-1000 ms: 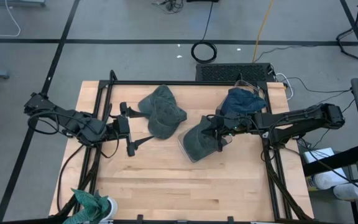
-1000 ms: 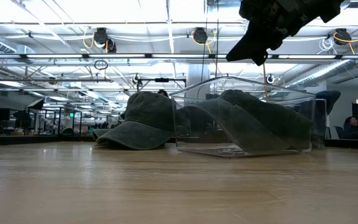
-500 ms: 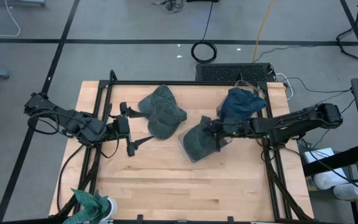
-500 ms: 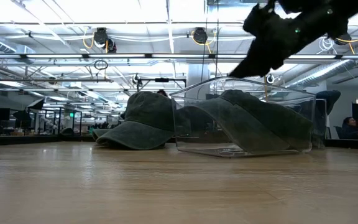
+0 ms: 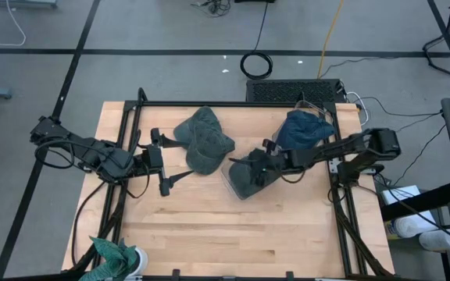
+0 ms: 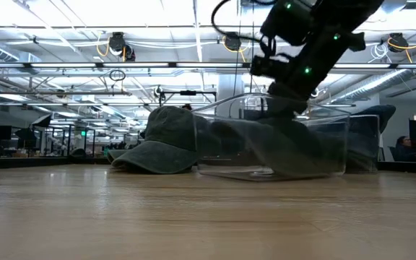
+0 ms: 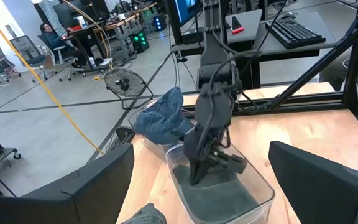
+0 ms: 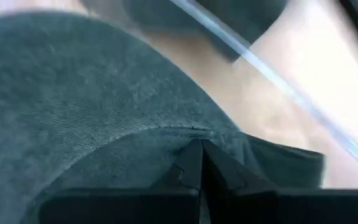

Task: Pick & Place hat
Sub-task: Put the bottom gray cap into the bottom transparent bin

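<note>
No legible writing or brand marks. Pale wooden bench point(image 5: 209, 226) with black frame rails, on a grey floor; open workshop with ceiling lights behind. Dark green cap point(image 5: 244, 178), soft twill with stitched seams, lies inside a clear plastic bin point(image 6: 266, 170) at bench centre-right. Right end effector point(image 5: 262, 168) is lowered into the bin, fingers pressed together against the cap's fabric. A second green cap point(image 5: 201, 140) rests beside the bin; blue cap point(image 5: 303, 129) behind. Left end effector point(image 5: 165, 162) hovers spread, well above the second cap.

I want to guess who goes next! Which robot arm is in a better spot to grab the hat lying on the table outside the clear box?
Probably the left. Its gripper waits open well above the loose green hat. The right gripper is down in the clear box, pressing on another hat.
</note>
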You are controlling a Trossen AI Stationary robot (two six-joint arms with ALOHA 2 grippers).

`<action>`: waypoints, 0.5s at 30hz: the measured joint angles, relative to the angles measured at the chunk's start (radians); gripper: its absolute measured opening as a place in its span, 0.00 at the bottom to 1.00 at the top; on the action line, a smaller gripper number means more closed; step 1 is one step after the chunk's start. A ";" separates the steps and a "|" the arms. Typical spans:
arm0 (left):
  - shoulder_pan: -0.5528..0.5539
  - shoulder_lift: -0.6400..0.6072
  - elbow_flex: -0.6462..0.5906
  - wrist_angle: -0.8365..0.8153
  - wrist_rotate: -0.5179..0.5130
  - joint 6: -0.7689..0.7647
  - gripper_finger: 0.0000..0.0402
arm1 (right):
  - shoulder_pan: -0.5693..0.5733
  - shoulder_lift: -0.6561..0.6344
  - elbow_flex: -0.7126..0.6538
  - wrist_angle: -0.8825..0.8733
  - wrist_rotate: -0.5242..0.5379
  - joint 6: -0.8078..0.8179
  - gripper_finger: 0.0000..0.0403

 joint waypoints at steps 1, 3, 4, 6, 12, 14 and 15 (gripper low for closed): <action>0.000 0.000 0.000 0.000 0.000 0.000 0.94 | -0.007 0.014 0.006 -0.010 -0.025 0.006 0.00; 0.000 0.000 0.000 0.000 0.000 0.000 0.94 | -0.020 0.034 0.010 -0.014 -0.087 0.007 0.00; 0.000 0.000 0.000 0.000 0.000 0.000 0.94 | -0.026 0.042 0.010 -0.015 -0.118 0.009 0.00; 0.000 0.000 0.000 0.000 0.000 0.000 0.94 | -0.035 0.055 0.010 -0.025 -0.157 0.012 0.00; 0.000 0.000 0.000 0.000 0.000 0.000 0.94 | -0.043 0.040 0.007 -0.029 -0.123 0.028 0.00; 0.000 0.000 0.000 0.000 0.000 0.000 0.94 | -0.040 0.007 0.004 -0.038 -0.115 0.035 0.00; 0.000 0.000 0.000 0.000 0.000 0.000 0.94 | -0.036 -0.011 0.004 -0.040 -0.113 0.042 0.00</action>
